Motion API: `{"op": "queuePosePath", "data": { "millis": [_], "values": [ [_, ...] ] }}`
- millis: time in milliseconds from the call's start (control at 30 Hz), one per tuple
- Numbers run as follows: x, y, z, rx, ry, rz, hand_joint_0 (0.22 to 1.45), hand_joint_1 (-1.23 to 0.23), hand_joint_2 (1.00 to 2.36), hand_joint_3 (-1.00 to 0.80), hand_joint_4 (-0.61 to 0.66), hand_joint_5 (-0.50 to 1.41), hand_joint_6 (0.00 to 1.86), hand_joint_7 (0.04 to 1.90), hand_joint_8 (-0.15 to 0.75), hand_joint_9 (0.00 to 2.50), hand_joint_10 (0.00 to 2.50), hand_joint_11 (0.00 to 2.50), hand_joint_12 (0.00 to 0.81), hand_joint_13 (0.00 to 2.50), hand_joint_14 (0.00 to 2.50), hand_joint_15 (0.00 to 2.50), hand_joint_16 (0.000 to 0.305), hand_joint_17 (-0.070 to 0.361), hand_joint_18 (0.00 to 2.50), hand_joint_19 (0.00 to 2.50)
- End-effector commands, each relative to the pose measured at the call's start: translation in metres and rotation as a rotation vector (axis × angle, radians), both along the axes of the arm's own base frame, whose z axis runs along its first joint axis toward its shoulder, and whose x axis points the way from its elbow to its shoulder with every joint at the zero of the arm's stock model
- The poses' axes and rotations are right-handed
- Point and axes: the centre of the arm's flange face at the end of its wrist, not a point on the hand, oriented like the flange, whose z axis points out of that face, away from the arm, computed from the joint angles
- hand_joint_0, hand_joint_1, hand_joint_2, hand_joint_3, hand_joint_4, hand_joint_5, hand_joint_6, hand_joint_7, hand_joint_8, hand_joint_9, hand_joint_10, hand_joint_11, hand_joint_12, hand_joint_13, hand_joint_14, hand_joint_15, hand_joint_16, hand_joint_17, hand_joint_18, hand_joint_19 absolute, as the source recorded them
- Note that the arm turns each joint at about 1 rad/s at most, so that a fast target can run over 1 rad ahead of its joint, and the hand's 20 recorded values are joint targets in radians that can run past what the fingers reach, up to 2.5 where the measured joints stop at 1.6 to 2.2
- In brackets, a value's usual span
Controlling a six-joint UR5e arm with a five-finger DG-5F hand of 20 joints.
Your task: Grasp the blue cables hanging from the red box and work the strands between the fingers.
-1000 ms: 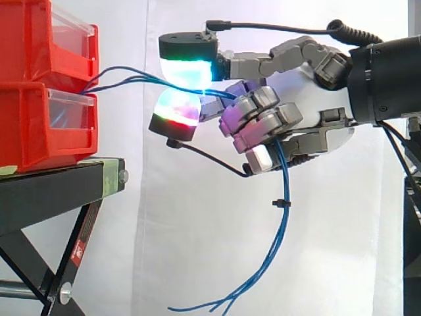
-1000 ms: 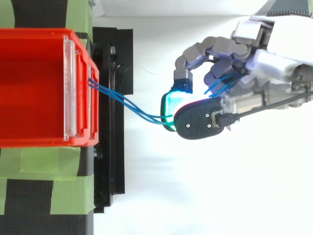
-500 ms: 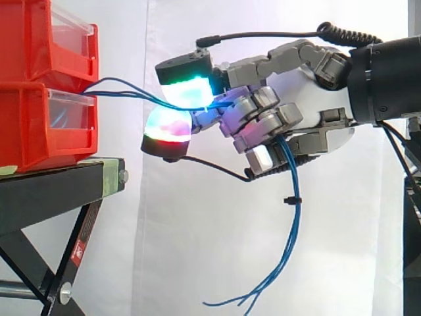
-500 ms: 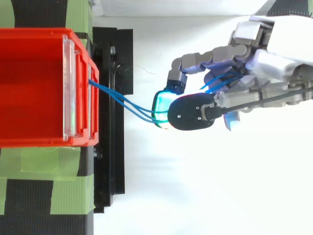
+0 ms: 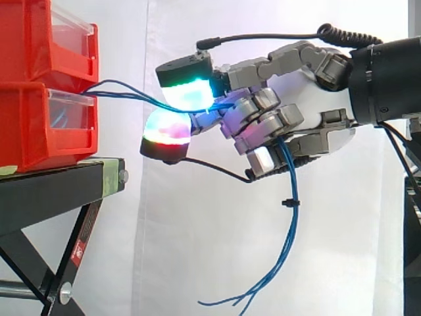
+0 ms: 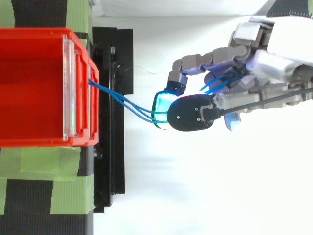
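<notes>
**Strands pinched mid-span, working step under way**

The blue cables (image 5: 122,89) ran out from the front of the red box (image 5: 39,125), at the seam between the upper and lower bins in the side view. They crossed the open gap in a shallow sag to the hand (image 5: 306,85). The box sat on the black stand (image 5: 59,191), and the hand was held clear of both.

Hand state: two glowing fingertips (image 5: 187,92) were closed on the strands, one pad above and one below, with the cables passing between them. The other fingers were curled round the bundle where it ran back past the palm. Below the hand the cables hung free, held together by a small black tie (image 5: 289,202), and the loose ends fanned out near the bottom of the side view. In the top view the strands (image 6: 122,102) lay separated on their way into the pinch.

Judgement: the grasp was made, and the step in hand was the working of the strands between the fingers.

The next move called for small rolling or sliding motions of the pads against each other — light enough that the strands shift without slipping out. The span to the box should not be drawn taut, since a hard pull could drag the cables out of it.
</notes>
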Motion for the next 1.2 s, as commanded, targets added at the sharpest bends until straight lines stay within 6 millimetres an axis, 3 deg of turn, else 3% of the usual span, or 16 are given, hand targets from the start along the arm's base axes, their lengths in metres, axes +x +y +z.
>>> {"op": "queuePosePath", "data": {
  "millis": [0,33,67,200,300,467,600,633,667,733,833,867,900,967,1100,1167],
  "values": [
    [-0.0001,-0.0001,0.0002,0.000,0.000,-0.001,1.00,-0.69,1.20,0.02,0.21,0.69,0.02,1.34,0.430,0.95,2.50,2.50,0.546,1.37,2.50,1.51,0.073,0.164,1.59,0.40],
    [0.0003,0.0002,-0.0006,0.000,0.000,0.001,0.84,-0.69,1.34,-0.11,0.26,0.63,0.02,1.31,0.430,0.95,2.50,2.50,0.546,1.37,2.50,1.51,0.073,0.164,1.59,0.40],
    [0.0003,0.0002,-0.0006,0.000,0.000,0.001,0.88,-0.70,1.03,-0.11,0.25,0.60,0.02,1.31,0.430,0.95,2.50,2.50,0.546,1.37,2.50,1.51,0.073,0.164,1.59,0.40],
    [0.0001,0.0001,0.0003,0.002,-0.002,0.001,0.89,-0.70,1.01,-0.25,0.18,0.49,0.01,1.38,0.430,0.95,2.50,2.50,0.546,1.37,2.50,1.51,0.073,0.164,1.59,0.40],
    [0.0002,0.0003,0.0003,-0.001,-0.001,0.003,0.94,-0.76,1.10,0.09,0.13,0.29,0.45,1.27,0.430,0.95,2.50,2.50,0.546,1.37,2.50,1.51,0.073,0.164,1.59,0.40],
    [0.0018,0.0006,0.0014,-0.050,0.000,0.009,0.81,-0.74,1.01,-0.53,0.09,0.11,1.11,1.18,0.430,0.95,2.50,2.50,0.546,1.37,2.50,1.51,0.073,0.164,1.59,0.40],
    [0.0045,0.0004,0.0034,-0.103,-0.008,0.013,0.93,-0.77,1.02,-0.27,-0.03,0.01,1.33,1.08,0.430,0.95,2.50,2.50,0.546,1.37,2.50,1.51,0.073,0.164,1.59,0.40],
    [0.0054,0.0006,0.0041,-0.117,-0.012,0.014,1.03,-0.81,1.00,0.10,-0.02,-0.01,1.38,1.06,0.430,0.95,2.50,2.50,0.546,1.37,2.50,1.51,0.073,0.164,1.59,0.40],
    [0.0057,-0.0003,0.0043,-0.123,-0.013,0.013,1.04,-0.74,1.24,0.08,0.00,-0.01,1.43,1.04,0.430,0.95,2.50,2.50,0.546,1.37,2.50,1.51,0.073,0.164,1.59,0.40],
    [0.0069,-0.0009,0.0053,-0.144,-0.018,0.013,1.10,-0.68,1.25,0.07,0.03,0.09,1.39,1.08,0.430,0.95,2.50,2.50,0.546,1.37,2.50,1.51,0.073,0.164,1.59,0.40],
    [0.0072,-0.0020,0.0057,-0.168,-0.014,0.010,0.78,-0.66,1.60,-0.21,0.27,0.12,1.15,1.08,0.430,0.95,2.50,2.50,0.546,1.37,2.50,1.51,0.073,0.164,1.59,0.40],
    [0.0073,-0.0021,0.0048,-0.170,-0.012,0.009,0.81,-0.70,1.13,-0.19,0.24,0.08,1.15,1.07,0.430,0.95,2.50,2.50,0.546,1.37,2.50,1.51,0.073,0.164,1.59,0.40],
    [0.0071,-0.0023,0.0057,-0.173,-0.013,0.008,0.81,-0.66,1.01,-0.26,0.22,0.08,1.14,1.09,0.430,0.95,2.50,2.50,0.546,1.37,2.50,1.51,0.073,0.164,1.59,0.40],
    [0.0069,-0.0033,0.0057,-0.177,-0.011,0.005,0.87,-0.63,1.01,-0.53,0.18,0.02,1.29,1.19,0.430,0.95,2.50,2.50,0.546,1.37,2.50,1.51,0.073,0.164,1.59,0.40],
    [0.0069,-0.0024,0.0056,-0.187,-0.007,0.007,1.07,-0.78,1.00,0.08,0.02,-0.13,1.62,0.98,0.430,0.95,2.50,2.50,0.546,1.37,2.50,1.51,0.073,0.164,1.59,0.40],
    [0.0067,-0.0025,0.0054,-0.193,-0.004,0.008,1.15,-0.71,1.21,-0.01,0.01,-0.02,1.58,1.02,0.430,0.95,2.50,2.50,0.546,1.37,2.50,1.51,0.073,0.164,1.59,0.40]
  ]
}}
